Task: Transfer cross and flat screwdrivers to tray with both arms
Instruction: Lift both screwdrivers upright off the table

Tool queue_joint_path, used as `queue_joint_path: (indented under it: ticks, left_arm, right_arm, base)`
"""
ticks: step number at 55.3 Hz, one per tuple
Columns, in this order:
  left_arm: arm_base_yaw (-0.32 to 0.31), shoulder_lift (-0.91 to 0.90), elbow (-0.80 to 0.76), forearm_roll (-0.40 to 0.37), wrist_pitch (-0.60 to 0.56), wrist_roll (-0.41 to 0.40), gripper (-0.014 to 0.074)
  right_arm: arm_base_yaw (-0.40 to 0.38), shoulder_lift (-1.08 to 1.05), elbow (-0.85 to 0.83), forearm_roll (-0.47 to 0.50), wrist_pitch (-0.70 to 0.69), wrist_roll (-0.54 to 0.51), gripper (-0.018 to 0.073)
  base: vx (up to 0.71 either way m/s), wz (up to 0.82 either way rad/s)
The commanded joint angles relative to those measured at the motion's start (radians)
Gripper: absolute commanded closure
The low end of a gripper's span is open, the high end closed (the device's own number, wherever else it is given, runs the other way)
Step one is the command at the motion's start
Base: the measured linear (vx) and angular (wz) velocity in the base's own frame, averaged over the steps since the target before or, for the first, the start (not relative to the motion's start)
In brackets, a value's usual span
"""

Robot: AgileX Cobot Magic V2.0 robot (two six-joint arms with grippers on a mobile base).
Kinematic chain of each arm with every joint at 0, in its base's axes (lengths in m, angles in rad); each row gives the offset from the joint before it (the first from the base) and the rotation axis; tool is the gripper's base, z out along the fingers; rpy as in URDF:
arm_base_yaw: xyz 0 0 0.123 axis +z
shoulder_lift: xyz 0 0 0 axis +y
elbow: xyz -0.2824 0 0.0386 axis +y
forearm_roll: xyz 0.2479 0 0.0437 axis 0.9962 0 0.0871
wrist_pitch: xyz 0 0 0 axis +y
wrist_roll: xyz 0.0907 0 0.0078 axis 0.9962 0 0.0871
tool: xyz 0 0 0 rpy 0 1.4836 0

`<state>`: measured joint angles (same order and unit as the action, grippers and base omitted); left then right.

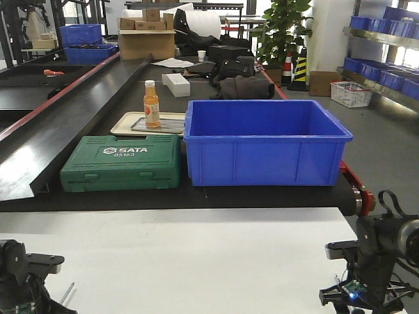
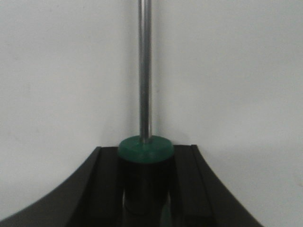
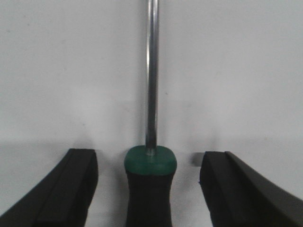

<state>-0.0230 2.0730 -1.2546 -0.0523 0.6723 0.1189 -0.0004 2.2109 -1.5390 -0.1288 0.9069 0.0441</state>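
The left gripper (image 1: 33, 291) and right gripper (image 1: 359, 293) sit low at the near corners of the white table (image 1: 196, 261), well apart from the beige tray (image 1: 131, 124) behind the green toolcase (image 1: 121, 163). From the left wrist, black fingers (image 2: 102, 182) are clamped on the first screwdriver (image 2: 144, 147). From the right wrist, fingers (image 3: 78, 182) stand apart either side of the second screwdriver (image 3: 150, 161), not touching it. Neither tip shows, so cross and flat cannot be told apart.

Toolcase (image 1: 121, 162) left of bin (image 1: 265, 147); bottle (image 1: 152, 104) on tray (image 1: 122, 125) behind — table (image 1: 177, 261) in front.
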Motion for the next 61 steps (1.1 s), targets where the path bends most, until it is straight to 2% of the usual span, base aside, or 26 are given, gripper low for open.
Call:
queue_joint_path:
  ticks: [1, 21, 25, 38, 46, 61]
  left_arm:
    - [0.002, -0.036, -0.014, -0.006, -0.031, -0.001, 0.0602]
    - [0.002, -0.036, -0.014, -0.006, -0.023, -0.001, 0.0602]
    - [0.002, -0.036, -0.014, -0.006, -0.02, -0.001, 0.0602]
    - [0.002, -0.043, -0.014, -0.006, -0.025, -0.001, 0.0602]
    - [0.002, -0.097, -0.014, -0.006, -0.034, -0.001, 0.0601]
    - [-0.007, -0.323, -0.014, -0.028, -0.071, 0.003, 0.0599]
  right_arm:
    - [-0.005, -0.054, -0.028, -0.004, 0.004, -0.025, 0.0057]
    - [-0.005, -0.011, -0.028, 0.036, 0.075, -0.044, 0.0222]
    - [-0.005, -0.007, -0.028, 0.04, 0.082, -0.044, 0.0283]
    - [-0.002, -0.065, -0.028, 0.042, 0.089, -0.082, 0.0571]
    - [-0.001, -0.162, -0.028, 0.082, 0.025, -0.111, 0.0573]
    - [0.027, -0.378, -0.028, 0.252, -0.094, -0.193, 0.0568]
  base:
    - [0.0, 0.0]
    - [0.0, 0.0]
    - [0.0, 0.0]
    - [0.0, 0.0]
    - [0.0, 0.0]
    - [0.0, 0.0]
